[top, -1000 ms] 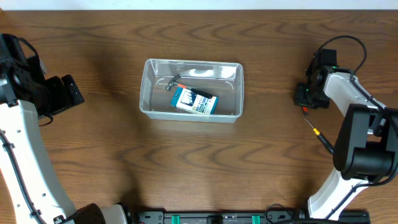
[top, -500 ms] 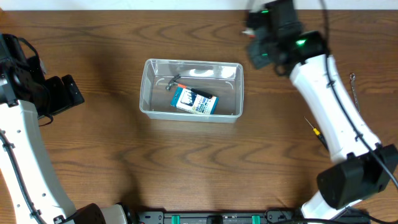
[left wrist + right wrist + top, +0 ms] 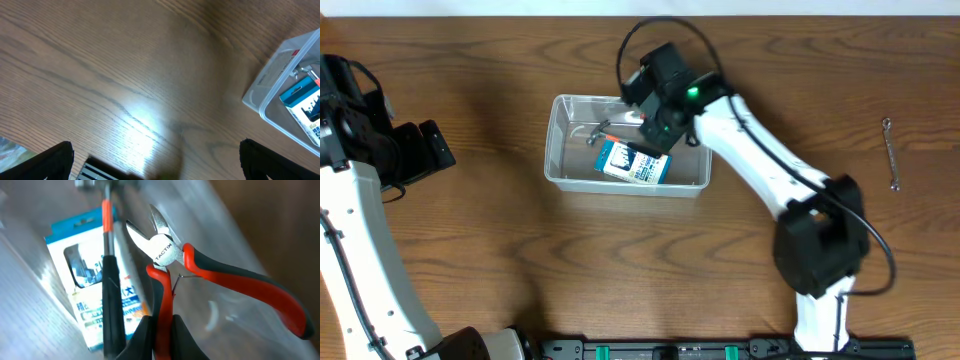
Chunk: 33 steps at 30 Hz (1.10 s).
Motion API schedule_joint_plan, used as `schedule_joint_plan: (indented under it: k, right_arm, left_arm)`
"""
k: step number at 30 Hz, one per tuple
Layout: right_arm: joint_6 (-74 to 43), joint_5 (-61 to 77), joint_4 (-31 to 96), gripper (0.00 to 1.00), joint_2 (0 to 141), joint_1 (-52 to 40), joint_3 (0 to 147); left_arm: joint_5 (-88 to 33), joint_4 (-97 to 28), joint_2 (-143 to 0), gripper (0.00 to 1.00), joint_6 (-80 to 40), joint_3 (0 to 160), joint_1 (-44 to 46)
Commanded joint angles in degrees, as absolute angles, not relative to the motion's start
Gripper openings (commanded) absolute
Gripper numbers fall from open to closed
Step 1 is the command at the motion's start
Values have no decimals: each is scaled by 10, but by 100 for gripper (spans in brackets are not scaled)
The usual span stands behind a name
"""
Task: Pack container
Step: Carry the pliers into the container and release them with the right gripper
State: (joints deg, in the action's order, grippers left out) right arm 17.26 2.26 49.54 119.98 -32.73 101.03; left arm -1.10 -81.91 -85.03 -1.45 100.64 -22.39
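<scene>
The clear plastic container (image 3: 560,150) stands at the table's middle back; it also shows at the right of the left wrist view (image 3: 272,82). Inside lie a blue-and-white box (image 3: 632,163) and a small hammer (image 3: 602,131) with an orange-and-black handle (image 3: 111,280). My right gripper (image 3: 645,122) hangs over the container's back right part, shut on one handle of red-and-black cutting pliers (image 3: 210,272), jaws pointing into the tub. My left gripper (image 3: 155,172) is open and empty, well left of the container.
A wrench (image 3: 891,152) lies at the far right of the table. The left arm's base (image 3: 415,150) sits at the front edge. Bare wood surrounds the container.
My right arm swung from the far right of the table, across the back, to over the container, carrying the pliers. The screwdriver that lay at the right no longer shows. The left arm has not moved.
</scene>
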Motion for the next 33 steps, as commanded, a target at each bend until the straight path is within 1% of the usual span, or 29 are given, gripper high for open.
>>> schedule_joint_plan:
  k: [1, 4, 6, 7, 11, 14, 16, 21, 22, 25, 26, 29, 31, 33]
  right_arm:
    - [183, 33, 495, 1, 1222, -336, 1011]
    - [183, 33, 502, 2, 1244, -336, 1011]
    - [183, 32, 510, 22, 1257, -335, 1011]
    - [183, 32, 512, 24, 1258, -335, 1011]
    - [183, 32, 506, 20, 1260, -332, 1011]
    - [183, 30, 507, 24, 1250, -329, 1016]
    - [183, 30, 514, 24, 1233, -326, 1021]
    - [157, 7, 542, 28, 1153, -305, 1058]
    - [149, -5, 546, 34, 1133, -296, 1064]
    - [133, -26, 560, 57, 1069, -260, 1067]
    - [123, -27, 565, 63, 1054, -244, 1067]
    - [54, -26, 592, 77, 1011, -176, 1067]
    - [-24, -26, 628, 84, 987, -113, 1067]
    - [-59, -26, 656, 87, 976, -75, 1067]
  left_arm:
    - [-9, -820, -851, 98, -11, 1003, -226]
    - [-9, -820, -851, 98, -11, 1003, -226]
    - [-9, -820, -851, 98, -11, 1003, -226]
    - [-9, -820, -851, 98, -11, 1003, -226]
    - [-9, -820, -851, 98, -11, 1003, -226]
    - [-9, -820, -851, 98, -11, 1003, -226]
    - [-9, -820, -851, 98, -11, 1003, -226]
    - [-9, -820, -851, 98, -11, 1003, -226]
    - [-9, -820, -851, 98, -11, 1003, -226]
    - [-9, -820, -851, 98, -11, 1003, -226]
    - [-9, -820, -851, 98, -11, 1003, -226]
    - [-9, -820, -851, 98, -11, 1003, -226]
    - [-9, -820, -851, 98, -11, 1003, -226]
    - [-9, -820, -851, 98, -11, 1003, -226]
